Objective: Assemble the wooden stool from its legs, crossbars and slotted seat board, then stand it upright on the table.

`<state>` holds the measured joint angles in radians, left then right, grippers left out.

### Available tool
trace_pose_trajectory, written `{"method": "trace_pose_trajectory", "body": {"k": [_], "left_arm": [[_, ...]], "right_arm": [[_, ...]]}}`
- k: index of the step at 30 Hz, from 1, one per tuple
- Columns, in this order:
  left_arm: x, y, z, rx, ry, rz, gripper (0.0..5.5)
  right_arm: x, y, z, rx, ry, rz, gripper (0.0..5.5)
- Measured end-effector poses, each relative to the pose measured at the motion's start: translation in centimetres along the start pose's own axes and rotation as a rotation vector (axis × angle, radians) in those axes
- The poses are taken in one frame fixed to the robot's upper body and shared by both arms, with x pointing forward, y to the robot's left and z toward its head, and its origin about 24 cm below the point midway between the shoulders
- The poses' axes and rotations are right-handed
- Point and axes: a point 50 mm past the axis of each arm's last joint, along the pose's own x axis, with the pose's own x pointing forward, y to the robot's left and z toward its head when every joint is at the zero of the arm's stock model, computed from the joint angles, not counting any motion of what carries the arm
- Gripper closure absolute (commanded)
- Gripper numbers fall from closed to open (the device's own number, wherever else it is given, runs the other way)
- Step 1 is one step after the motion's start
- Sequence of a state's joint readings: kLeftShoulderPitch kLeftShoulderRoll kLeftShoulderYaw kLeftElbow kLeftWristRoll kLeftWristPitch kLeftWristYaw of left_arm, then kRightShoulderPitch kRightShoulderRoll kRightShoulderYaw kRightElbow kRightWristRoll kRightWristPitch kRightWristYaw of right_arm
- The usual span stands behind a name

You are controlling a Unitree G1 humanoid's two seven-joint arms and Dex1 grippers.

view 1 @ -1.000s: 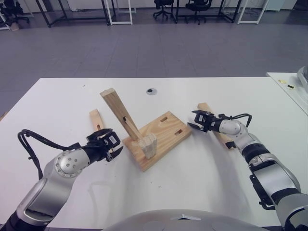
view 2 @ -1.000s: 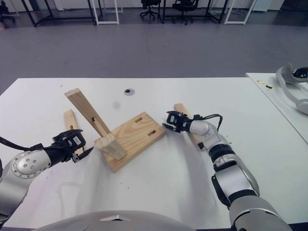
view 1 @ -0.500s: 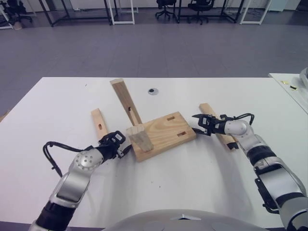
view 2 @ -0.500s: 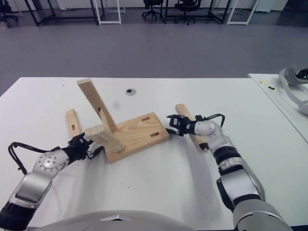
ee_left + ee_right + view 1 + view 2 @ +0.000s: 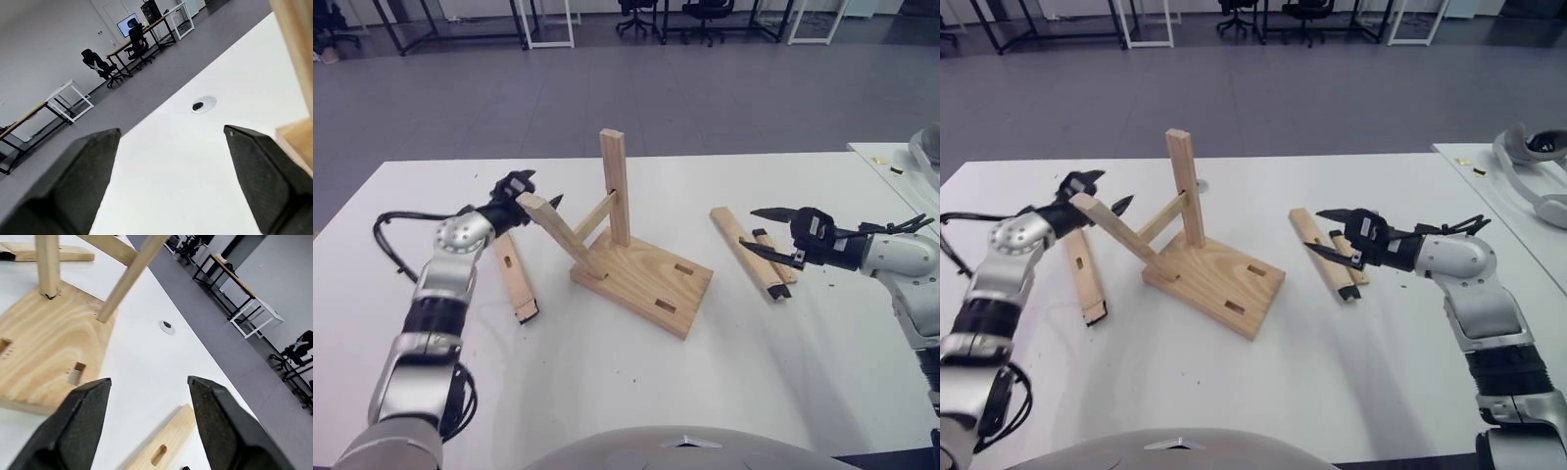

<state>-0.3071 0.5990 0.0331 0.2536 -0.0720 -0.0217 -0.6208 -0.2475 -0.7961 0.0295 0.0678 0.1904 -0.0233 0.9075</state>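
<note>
Since a moment before, the seat board [image 5: 636,279] had swung round and settled flat in the middle of the white table [image 5: 783,372], and the left gripper [image 5: 540,188] had climbed from the board's near left corner up to the far left of it, while the right gripper [image 5: 747,228] had backed off from the board's right edge. Two legs stood in the board's slots: one upright leg [image 5: 615,181] at the far side and one leaning leg [image 5: 563,233] slanting out to the left, with a single crossbar [image 5: 595,217] joining them. Two empty slots [image 5: 683,269] showed on the board's right half. The left gripper's fingers were spread wide by the top end of the leaning leg, clamping nothing that I could see; whether they touched the wood I could not tell. Left of the board lay one loose leg [image 5: 514,279], flat on the table. Right of the board lay a second loose leg [image 5: 729,233] with one shorter stick [image 5: 781,271] just beside it. The right gripper hung over those two pieces, its fingers parted and holding nothing.
</note>
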Motion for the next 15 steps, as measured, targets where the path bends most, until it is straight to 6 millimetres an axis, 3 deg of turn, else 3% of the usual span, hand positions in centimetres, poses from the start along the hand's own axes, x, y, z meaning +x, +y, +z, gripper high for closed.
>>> {"method": "trace_pose_trajectory", "body": {"k": [2, 5, 7, 9, 12, 15], "left_arm": [[-3.3, -3.2, -2.0, 0.023, 0.147, -0.066, 1.61], [-5.3, -7.3, -0.9, -0.006, 0.188, -0.178, 1.61], [-4.5, -9.7, 0.5, -0.034, 0.148, -0.246, 1.61], [-2.9, -11.4, 0.4, -0.011, 0.153, -0.303, 1.61], [0.4, -12.0, -1.0, 0.099, 0.192, -0.305, 1.61], [2.9, -12.3, -1.2, 0.153, 0.158, -0.285, 1.61]], "right_arm": [[2.4, 0.9, -2.7, -0.011, 0.097, 0.003, 2.58], [4.2, 2.4, -5.8, -0.040, 0.179, 0.028, 2.58], [4.8, 2.1, -6.5, -0.060, 0.201, 0.011, 2.58], [5.5, 2.1, -7.1, -0.081, 0.223, 0.045, 2.58], [6.1, 3.2, -6.6, -0.055, 0.162, 0.188, 2.58], [5.8, 4.7, -5.9, -0.017, 0.098, 0.299, 2.58]]}}
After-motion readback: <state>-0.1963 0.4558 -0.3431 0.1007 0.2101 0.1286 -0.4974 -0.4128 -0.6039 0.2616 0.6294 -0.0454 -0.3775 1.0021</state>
